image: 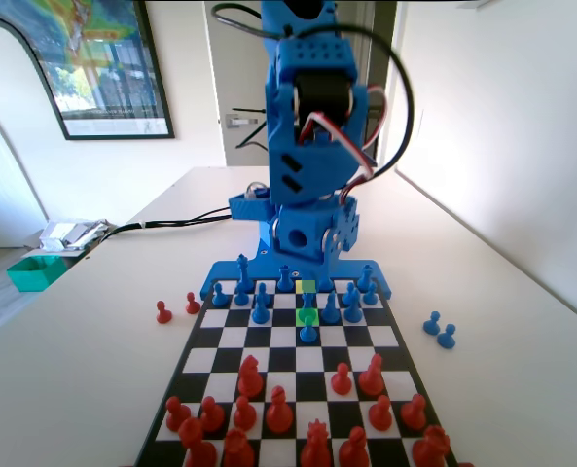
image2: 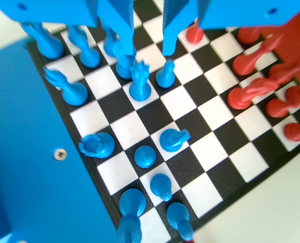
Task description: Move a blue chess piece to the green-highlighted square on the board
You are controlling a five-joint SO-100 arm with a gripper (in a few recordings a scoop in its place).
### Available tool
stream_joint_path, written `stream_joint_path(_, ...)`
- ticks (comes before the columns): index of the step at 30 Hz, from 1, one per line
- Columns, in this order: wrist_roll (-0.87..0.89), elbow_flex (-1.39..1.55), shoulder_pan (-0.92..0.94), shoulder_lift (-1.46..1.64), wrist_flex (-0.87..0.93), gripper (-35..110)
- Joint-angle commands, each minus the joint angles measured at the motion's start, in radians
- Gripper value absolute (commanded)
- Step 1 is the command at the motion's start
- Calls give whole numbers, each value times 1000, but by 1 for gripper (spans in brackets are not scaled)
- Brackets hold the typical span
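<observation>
The blue chess piece (image: pixel 307 317) is seen in the fixed view standing on the green-highlighted square (image: pixel 308 316), in the third row from the far end of the board (image: pixel 220 362), with a paler yellow-green square (image: pixel 306 287) two rows behind it. In the wrist view a blue piece with a crown-like top (image2: pixel 139 83) stands just below the gap between the jaws; whether this is the same piece cannot be told. The gripper (image2: pixel 144 48) hangs from the top edge of the wrist view with its jaws apart, nothing being clamped between them.

Other blue pieces (image: pixel 259 304) are ranged along the far rows, and red pieces (image: pixel 278 413) crowd the near rows. Two red pawns (image: pixel 178 307) are set off the board on the left, and two blue pawns (image: pixel 439 329) off it on the right. The blue arm (image: pixel 312 146) rises at the far end.

The board is laid on a pale cream surface (image: pixel 93 331). Black cables (image: pixel 171 222) are run across it toward the far left, where a green box (image: pixel 37 271) is seen. White walls and a framed picture (image: pixel 93 63) are found behind.
</observation>
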Motion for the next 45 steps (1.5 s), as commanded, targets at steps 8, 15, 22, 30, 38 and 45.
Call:
stream_joint_path(8, 71, -129, -20, 161, 163, 1)
stream_joint_path(15, 239, -137, -35, 267, 192, 1)
stream_joint_path(22, 474, -193, -40, 433, 327, 1)
stream_joint_path(30, 643, -210, -21, 658, 454, 1)
stream_joint_path(38, 753, -259, 0, 813, 604, 1)
stream_joint_path(45, 793, -259, 3, 963, 709, 1)
